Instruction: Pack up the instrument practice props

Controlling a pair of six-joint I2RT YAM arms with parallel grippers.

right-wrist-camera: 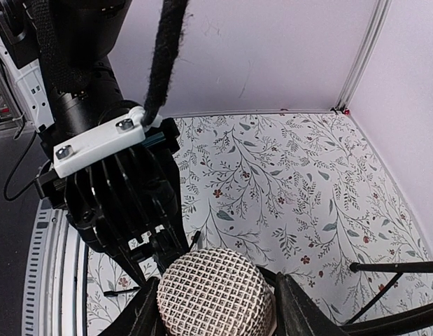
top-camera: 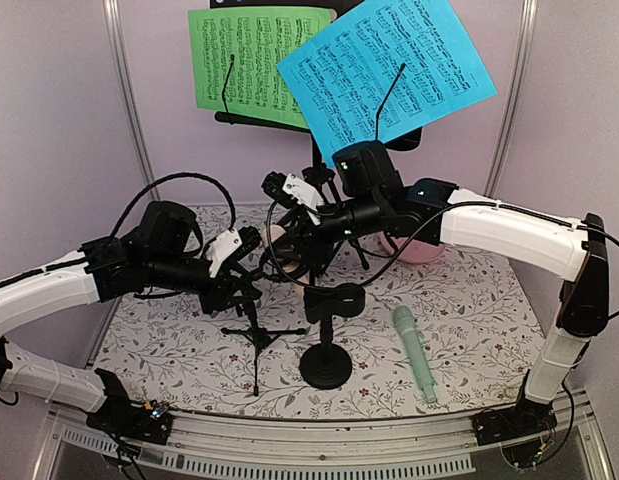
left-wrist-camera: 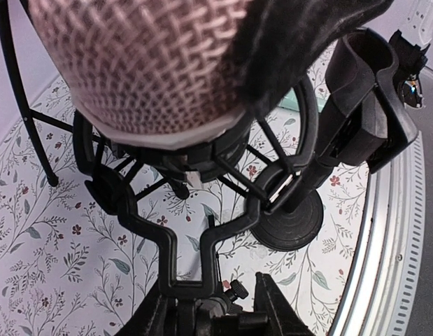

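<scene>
**Operator:** Where is the pale-pink toy microphone [right-wrist-camera: 215, 290], and how should I treat it?

**Spotter:** It sits in the black spider cradle [left-wrist-camera: 167, 238], which seems to top the small tripod [top-camera: 257, 335] near the middle of the table. I'd judge it to be light, hollow plastic. The mesh head is rounded and may dent or slip, so squeeze gently. If you can, take it lower, on the body.

**Operator:** And the claws?

**Spotter:** Your right gripper [right-wrist-camera: 216, 316] straddles the mesh head, jaws partway open, with a finger close on each side. They are pressing on it. Your left gripper [left-wrist-camera: 209, 316] is narrowed onto the cradle's lower stem and holds the stand. The cradle looks thin and springy, so expect it to flex when you lift the microphone out.
</scene>
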